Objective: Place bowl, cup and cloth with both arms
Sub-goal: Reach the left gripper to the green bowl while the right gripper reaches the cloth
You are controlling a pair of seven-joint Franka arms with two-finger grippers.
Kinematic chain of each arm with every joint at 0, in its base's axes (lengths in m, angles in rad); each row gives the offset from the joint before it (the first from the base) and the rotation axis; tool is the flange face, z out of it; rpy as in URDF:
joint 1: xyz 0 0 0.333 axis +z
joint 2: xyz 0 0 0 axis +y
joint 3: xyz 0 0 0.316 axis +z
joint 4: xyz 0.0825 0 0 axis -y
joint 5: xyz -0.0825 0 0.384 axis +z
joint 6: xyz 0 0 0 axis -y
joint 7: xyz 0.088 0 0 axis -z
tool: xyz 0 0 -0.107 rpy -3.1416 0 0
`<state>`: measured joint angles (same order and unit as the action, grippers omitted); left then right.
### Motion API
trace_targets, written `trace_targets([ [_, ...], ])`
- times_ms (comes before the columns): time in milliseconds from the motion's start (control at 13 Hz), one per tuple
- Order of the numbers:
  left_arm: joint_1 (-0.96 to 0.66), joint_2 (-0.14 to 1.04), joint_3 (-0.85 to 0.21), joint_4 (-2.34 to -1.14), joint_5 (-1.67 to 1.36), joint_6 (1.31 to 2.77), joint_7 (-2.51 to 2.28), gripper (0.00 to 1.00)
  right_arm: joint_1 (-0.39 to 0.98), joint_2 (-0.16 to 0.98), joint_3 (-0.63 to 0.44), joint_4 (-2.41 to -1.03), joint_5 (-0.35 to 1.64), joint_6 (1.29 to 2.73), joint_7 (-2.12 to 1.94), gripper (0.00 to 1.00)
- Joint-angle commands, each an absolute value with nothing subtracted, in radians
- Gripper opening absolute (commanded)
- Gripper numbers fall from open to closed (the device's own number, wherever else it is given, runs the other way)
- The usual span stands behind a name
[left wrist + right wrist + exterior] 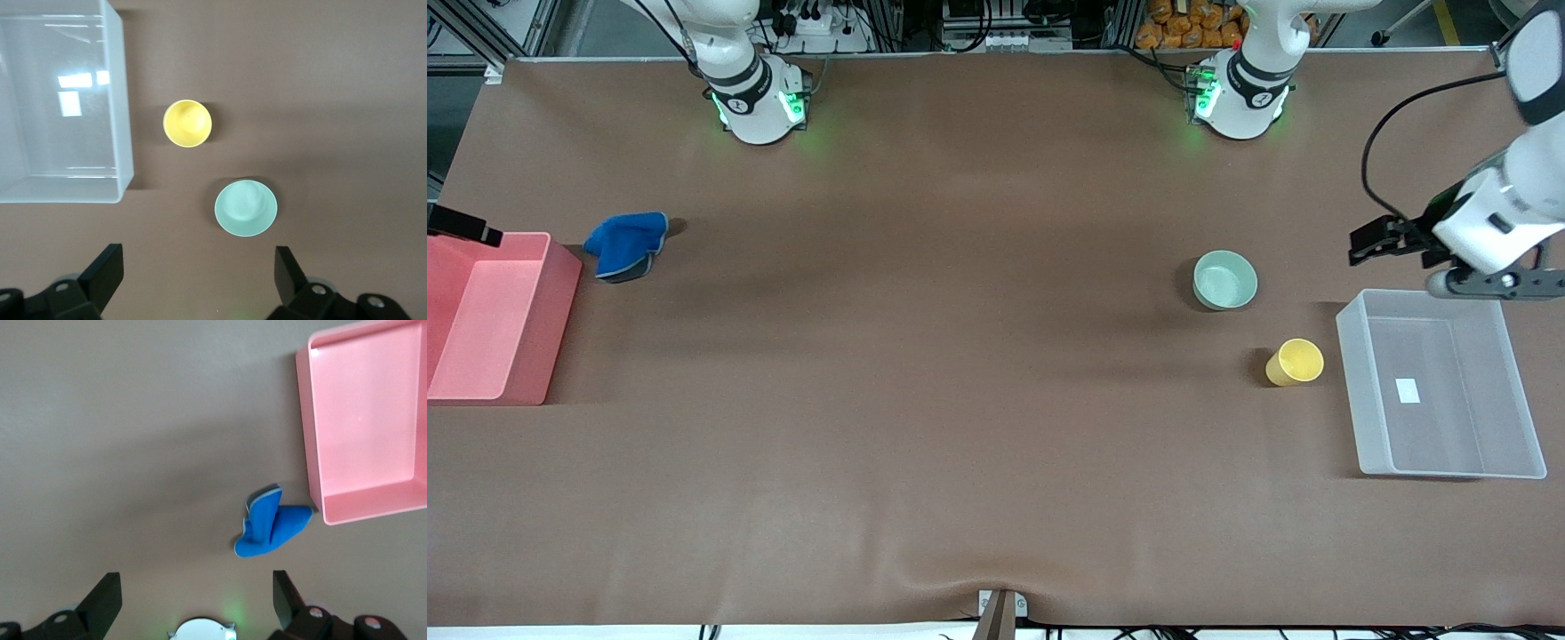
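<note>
Bowl (1225, 279), cup (1296, 362) and cloth (627, 244) all sat on the brown table (960, 427), none of them held. Clock directions below are read on the front view, with twelve o'clock toward the robots' bases.

The pale mint-green bowl stood upright toward the left arm's end of the table, at about three o'clock from the table's middle. The yellow cup stood upright near it, at about four o'clock from the bowl, nearer to the front camera and apart from it. A clear plastic bin (1440, 311) lay at about three o'clock from the cup, just beside it, with a small white label (1407, 390) on its floor.

The bright-blue cloth lay bunched toward the right arm's end of the table, at about nine o'clock from the table's middle. A pink bin (534, 356) sat just beside it, and the cloth was at about two o'clock from that bin's middle.

The left gripper (1371, 242) hung in the air over bare table by the clear bin's twelve o'clock edge. In the left wrist view its fingers (107, 267) were spread wide with nothing between them, and the bowl (245, 208) and cup (187, 123) showed below.

The right gripper (463, 225) hung over the pink bin's twelve o'clock edge. Its fingers (105, 590) were likewise spread and empty, with the cloth (270, 527) below.
</note>
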<state>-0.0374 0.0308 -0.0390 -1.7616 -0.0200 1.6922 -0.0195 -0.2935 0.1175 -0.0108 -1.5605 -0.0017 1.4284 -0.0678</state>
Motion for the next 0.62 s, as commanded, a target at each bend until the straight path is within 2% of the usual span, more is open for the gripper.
trace_targets([
  [0,-0.037,-0.037,-0.074,-1.981,-0.038,1.869,-0.050,1.00,-0.374,0.207,0.003,-1.552,-0.006,1.402,-0.061,1.00],
  [231,-0.040,-0.037,-0.104,-2.115,-0.038,1.985,-0.164,1.00,-0.416,0.270,0.002,-1.643,-0.008,1.426,-0.061,1.00],
  [538,-0.040,-0.023,-0.127,-2.340,-0.035,2.283,-0.176,1.00,-0.436,0.279,0.003,-1.853,-0.006,1.598,-0.061,1.00],
])
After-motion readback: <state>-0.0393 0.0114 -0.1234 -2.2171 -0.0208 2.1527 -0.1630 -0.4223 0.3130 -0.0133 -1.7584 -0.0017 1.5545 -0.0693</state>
